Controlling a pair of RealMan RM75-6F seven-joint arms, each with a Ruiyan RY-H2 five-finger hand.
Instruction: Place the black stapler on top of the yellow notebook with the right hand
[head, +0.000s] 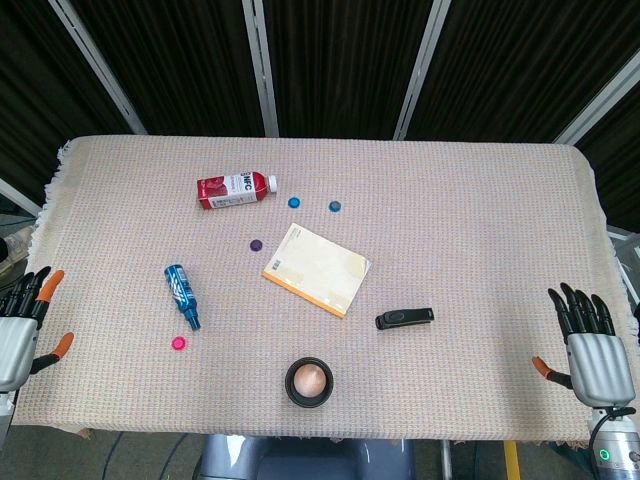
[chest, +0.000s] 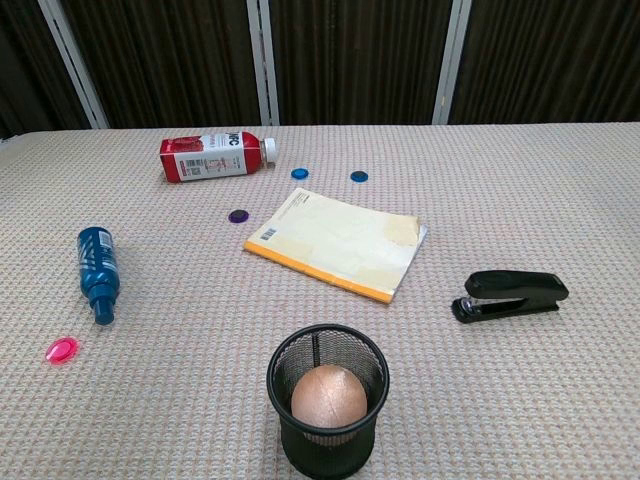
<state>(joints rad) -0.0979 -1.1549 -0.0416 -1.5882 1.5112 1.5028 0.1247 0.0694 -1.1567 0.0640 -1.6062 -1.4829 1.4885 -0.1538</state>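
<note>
The mesh cup (chest: 328, 410) sits nearest us; nothing is grasped yet. Our right hand (head: 590, 350), fingers spread wide and empty, must reach the stapler (chest: 510, 295) beside the notebook (chest: 340, 243).

Head view: high, looking down. Chest view: low, nearer, facing forward. Both share table (head: 480, 200) (chest: 560, 180) middle.

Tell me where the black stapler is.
The stapler lies on the table's right half in the head view, just right of the yellow notebook, not touching it.
</note>
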